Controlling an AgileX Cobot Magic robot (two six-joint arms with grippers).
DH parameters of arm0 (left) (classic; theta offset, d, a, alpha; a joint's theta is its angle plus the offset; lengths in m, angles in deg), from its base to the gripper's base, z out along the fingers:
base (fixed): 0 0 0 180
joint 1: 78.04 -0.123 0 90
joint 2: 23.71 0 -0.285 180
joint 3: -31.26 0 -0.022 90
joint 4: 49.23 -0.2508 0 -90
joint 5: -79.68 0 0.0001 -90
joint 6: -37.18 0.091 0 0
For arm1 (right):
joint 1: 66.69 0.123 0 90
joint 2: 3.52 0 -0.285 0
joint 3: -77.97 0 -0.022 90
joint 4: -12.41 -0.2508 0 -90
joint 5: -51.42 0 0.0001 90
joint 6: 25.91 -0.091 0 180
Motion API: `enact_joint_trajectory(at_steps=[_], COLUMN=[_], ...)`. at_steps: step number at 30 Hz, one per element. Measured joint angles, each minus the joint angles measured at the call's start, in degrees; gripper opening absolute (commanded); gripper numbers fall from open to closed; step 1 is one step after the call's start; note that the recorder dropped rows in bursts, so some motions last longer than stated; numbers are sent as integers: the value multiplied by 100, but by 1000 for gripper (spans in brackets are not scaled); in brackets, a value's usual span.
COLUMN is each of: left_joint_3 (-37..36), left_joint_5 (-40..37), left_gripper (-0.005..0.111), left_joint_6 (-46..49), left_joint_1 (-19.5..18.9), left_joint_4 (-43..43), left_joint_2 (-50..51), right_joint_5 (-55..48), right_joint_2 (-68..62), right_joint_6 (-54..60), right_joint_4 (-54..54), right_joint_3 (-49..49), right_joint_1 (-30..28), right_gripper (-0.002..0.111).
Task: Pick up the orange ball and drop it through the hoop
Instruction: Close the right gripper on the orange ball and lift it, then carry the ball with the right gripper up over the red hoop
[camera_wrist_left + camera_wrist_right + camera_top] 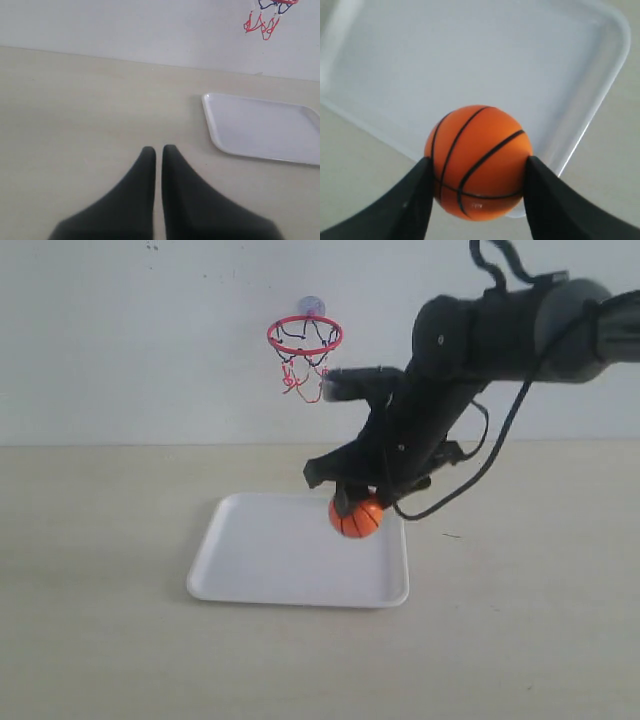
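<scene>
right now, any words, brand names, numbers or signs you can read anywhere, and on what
No text can be read in any view.
orange ball: a tiny pale mark low on it in the right wrist view, too small and blurred to read; otherwise only black seam lines.
white tray: no print visible.
hoop: no label or lettering visible.

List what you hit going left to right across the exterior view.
hoop → orange ball → right arm's wrist and forearm. The white tray is left out because it spans beneath both hoop and ball.
</scene>
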Motion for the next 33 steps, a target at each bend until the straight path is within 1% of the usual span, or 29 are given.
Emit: enact_joint_trajectory(at_steps=[3, 6, 7, 8, 9, 10, 11, 12, 13, 14, 16, 19, 24, 28, 33], left_joint_3=[0, 0, 0, 0, 0, 0, 0, 0, 0, 0, 0, 0, 0, 0, 0], left_joint_5=[0, 0, 0, 0, 0, 0, 0, 0, 0, 0, 0, 0, 0, 0, 0], left_gripper=[4, 4, 4, 4, 4, 4, 4, 4, 4, 4, 4, 4, 4, 4, 4], left_joint_6=[0, 0, 0, 0, 0, 0, 0, 0, 0, 0, 0, 0, 0, 0, 0], left_joint_1=[0, 0, 0, 0, 0, 0, 0, 0, 0, 0, 0, 0, 0, 0, 0], left_joint_4=[0, 0, 0, 0, 0, 0, 0, 0, 0, 0, 0, 0, 0, 0, 0], left_joint_2=[0, 0, 0, 0, 0, 0, 0, 0, 0, 0, 0, 0, 0, 0, 0], right_joint_5=[-122, 73, 285, 450, 519, 544, 466, 166, -55, -183, -79, 481, 916, 1130, 1199], right_joint_2=[518, 802, 879, 905, 905, 873, 812, 677, 580, 400, 230, 47, -295, -640, -1227], right_joint_6=[898, 1172, 1281, 1547, 1814, 2605, 3343, 4451, 5286, 6245, 7149, 7913, 8642, 8874, 8716], right_joint_4=[197, 236, 78, -341, -873, -1920, -2894, -4439, -5204, -6264, -7039, -7545, -7770, -7804, -7827], right_joint_3=[249, 258, 258, 258, 258, 258, 258, 258, 258, 258, 258, 329, 805, 1506, 2382], right_joint_1=[0, -248, -559, -930, -1200, -1557, -1798, -2053, -2174, -2227, -2198, -2040, -1689, -1462, -1363], right_gripper=[0, 0, 0, 0, 0, 0, 0, 0, 0, 0, 0, 0, 0, 0, 0])
